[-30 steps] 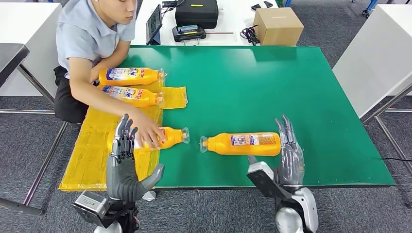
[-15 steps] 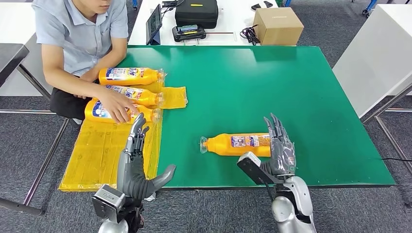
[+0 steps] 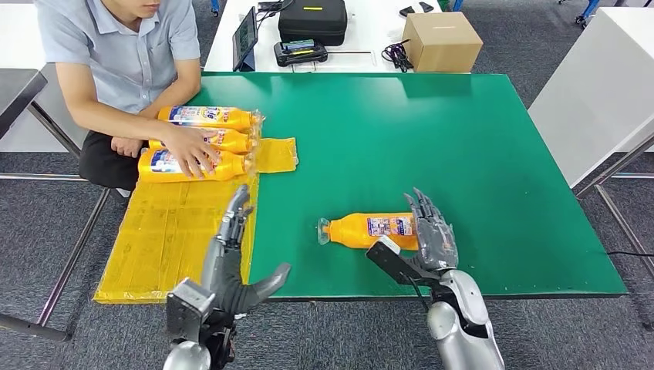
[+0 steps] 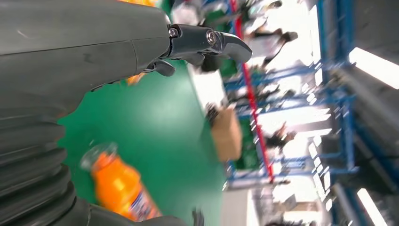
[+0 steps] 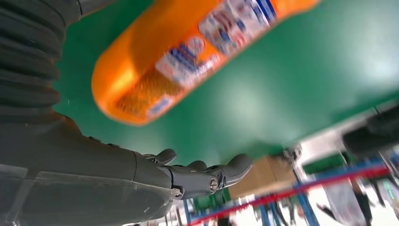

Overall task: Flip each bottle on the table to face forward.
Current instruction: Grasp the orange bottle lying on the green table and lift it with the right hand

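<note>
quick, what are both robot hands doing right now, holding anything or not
Left hand: open, fingers apart, holding nothing.
Right hand: open, fingers extended by the base of the orange bottle, not gripping it.

I've got a glossy orange plastic bottle (image 3: 370, 230) with a printed paper-like label just beside my right hand's (image 3: 432, 237) dark, smooth fingers (image 3: 426, 220). Glossy green table top (image 3: 432, 139) under them. Past my left hand's (image 3: 229, 254) fingertips, a shiny, crinkled yellow plastic sheet (image 3: 166, 231). Ribbed grey rubbery cover (image 5: 28, 61) at my wrist.
</note>
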Robot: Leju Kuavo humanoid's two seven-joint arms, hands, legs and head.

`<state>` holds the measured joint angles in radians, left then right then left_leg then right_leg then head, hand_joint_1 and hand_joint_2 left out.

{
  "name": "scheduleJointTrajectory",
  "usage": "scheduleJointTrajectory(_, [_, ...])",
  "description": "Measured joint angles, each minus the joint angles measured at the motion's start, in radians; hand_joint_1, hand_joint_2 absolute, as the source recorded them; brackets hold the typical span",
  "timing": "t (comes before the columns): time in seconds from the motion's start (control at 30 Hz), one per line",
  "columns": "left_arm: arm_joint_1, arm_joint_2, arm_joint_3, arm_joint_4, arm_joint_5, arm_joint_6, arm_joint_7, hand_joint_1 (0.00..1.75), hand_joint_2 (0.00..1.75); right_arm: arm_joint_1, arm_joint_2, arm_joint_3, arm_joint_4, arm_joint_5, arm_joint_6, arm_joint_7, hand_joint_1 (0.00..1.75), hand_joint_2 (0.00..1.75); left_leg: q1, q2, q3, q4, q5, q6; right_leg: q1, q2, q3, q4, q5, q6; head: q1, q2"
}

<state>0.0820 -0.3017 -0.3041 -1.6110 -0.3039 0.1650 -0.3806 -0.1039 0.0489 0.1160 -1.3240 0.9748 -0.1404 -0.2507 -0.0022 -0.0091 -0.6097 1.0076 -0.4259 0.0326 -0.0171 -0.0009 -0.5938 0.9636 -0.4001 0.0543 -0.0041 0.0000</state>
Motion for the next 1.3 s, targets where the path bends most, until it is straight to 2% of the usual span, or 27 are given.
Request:
scheduleJointTrajectory(0.43, [-0.018, 0.000, -0.009, 0.060, 0.020, -0.027, 0.067, 0.00, 1.75, -0.125, -0.056, 0.105, 0.184, 0.117, 0.039, 0.160, 0.00, 1.75, 0.000, 0.000, 0.000, 0.000, 0.000, 0.000, 0.000, 0.000, 0.000, 0.000, 0.000, 0.000, 0.000, 0.000])
scheduleJointTrajectory(0.67, [-0.025, 0.003, -0.019, 0.078, 0.023, -0.030, 0.074, 0.00, 1.75, -0.192, -0.076, 0.168, 0.263, 0.165, 0.042, 0.188, 0.00, 1.75, 0.000, 0.000, 0.000, 0.000, 0.000, 0.000, 0.000, 0.000, 0.000, 0.000, 0.000, 0.000, 0.000, 0.000])
scheduleJointTrajectory(1.0, [-0.029, 0.004, -0.023, 0.084, 0.023, -0.029, 0.074, 0.00, 1.75, -0.228, -0.087, 0.211, 0.308, 0.182, 0.046, 0.197, 0.00, 1.75, 0.000, 0.000, 0.000, 0.000, 0.000, 0.000, 0.000, 0.000, 0.000, 0.000, 0.000, 0.000, 0.000, 0.000])
scheduleJointTrajectory(1.23, [-0.035, 0.005, -0.028, 0.091, 0.006, -0.027, 0.078, 0.00, 1.75, -0.281, -0.103, 0.237, 0.386, 0.149, 0.120, 0.221, 0.00, 1.75, 0.000, 0.000, 0.000, 0.000, 0.000, 0.000, 0.000, 0.000, 0.000, 0.000, 0.000, 0.000, 0.000, 0.000])
scheduleJointTrajectory(1.27, [-0.035, 0.005, -0.029, 0.091, -0.003, -0.028, 0.084, 0.00, 1.75, -0.292, -0.108, 0.242, 0.402, 0.141, 0.134, 0.223, 0.04, 1.75, 0.000, 0.000, 0.001, 0.000, 0.000, 0.000, 0.000, 0.000, 0.000, 0.000, 0.000, 0.000, 0.000, 0.000])
scheduleJointTrajectory(1.3, [-0.035, 0.005, -0.030, 0.091, -0.012, -0.030, 0.091, 0.00, 1.75, -0.303, -0.114, 0.248, 0.418, 0.135, 0.145, 0.225, 0.42, 1.75, 0.000, 0.000, 0.001, 0.000, 0.000, 0.000, 0.000, 0.000, 0.001, 0.000, 0.000, 0.000, 0.000, 0.000])
